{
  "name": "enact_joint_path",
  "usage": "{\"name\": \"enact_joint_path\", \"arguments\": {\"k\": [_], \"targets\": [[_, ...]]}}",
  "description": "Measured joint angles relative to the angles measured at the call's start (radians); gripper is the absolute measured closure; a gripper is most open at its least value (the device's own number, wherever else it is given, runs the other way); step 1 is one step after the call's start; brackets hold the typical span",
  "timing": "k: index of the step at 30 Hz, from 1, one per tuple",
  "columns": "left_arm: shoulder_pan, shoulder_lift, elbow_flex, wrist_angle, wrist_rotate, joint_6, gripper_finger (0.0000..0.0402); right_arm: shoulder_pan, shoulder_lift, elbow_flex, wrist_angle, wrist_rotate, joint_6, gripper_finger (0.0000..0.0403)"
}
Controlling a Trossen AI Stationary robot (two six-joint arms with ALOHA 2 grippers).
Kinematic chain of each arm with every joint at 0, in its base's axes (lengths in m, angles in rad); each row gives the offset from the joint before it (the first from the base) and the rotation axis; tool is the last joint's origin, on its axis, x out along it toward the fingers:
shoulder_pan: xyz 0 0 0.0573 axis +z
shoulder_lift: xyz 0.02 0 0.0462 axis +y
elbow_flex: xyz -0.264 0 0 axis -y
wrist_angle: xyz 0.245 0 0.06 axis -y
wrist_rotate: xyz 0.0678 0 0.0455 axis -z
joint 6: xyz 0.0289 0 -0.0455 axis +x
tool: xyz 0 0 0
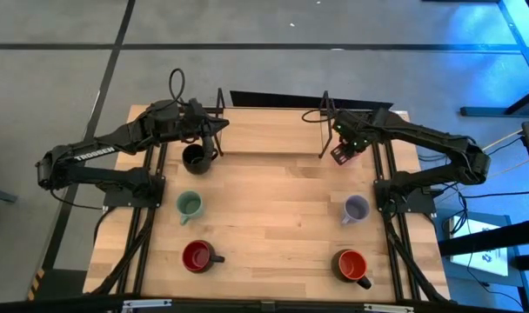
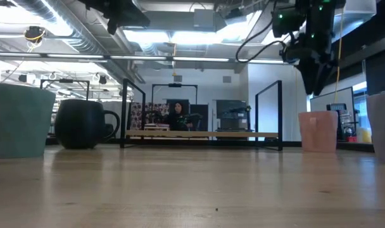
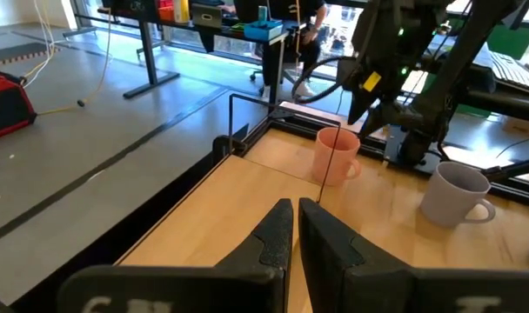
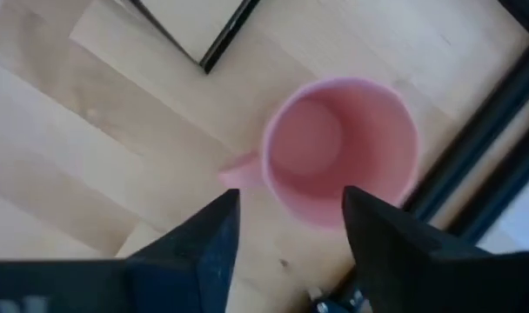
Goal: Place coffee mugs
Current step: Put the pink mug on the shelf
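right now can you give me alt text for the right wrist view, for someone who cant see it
Looking straight down, a pink mug stands upright and empty on the light wooden table, its handle pointing sideways. The right gripper hangs open above it, its two dark fingers spread apart over the mug's near rim. A thin black frame crosses the table nearby.

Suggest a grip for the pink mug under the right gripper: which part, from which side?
Take the pink mug by its rim wall, from straight above. It stands upright, mouth open, so one finger could go inside and one outside. The right gripper hangs above it, jaws open. Pick a stretch of rim away from the handle stub, so the fingers close on plain wall.
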Motion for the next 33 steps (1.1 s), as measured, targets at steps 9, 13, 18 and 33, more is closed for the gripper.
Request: {"name": "enact_joint_path", "arguments": {"k": [9,13,18,33], "targets": [[0.000,0.000,0.000,0.004,-0.003,0.000,0.0384,0.000,0.050,-0.134,0.175,-0.002,0.031,0.0228],[0.000,0.000,0.000,0.004,-0.003,0.000,0.0384,0.000,0.063,-0.147,0.186,0.023,0.033,0.0248],[0.000,0.000,0.000,0.004,-0.004,0.000,0.0384,0.000,0.063,-0.167,0.203,0.031,0.031,0.0290],[0.000,0.000,0.000,0.016,-0.010,0.010,0.0384,0.004,0.010,-0.095,0.067,0.032,-0.001,0.0398]]}}
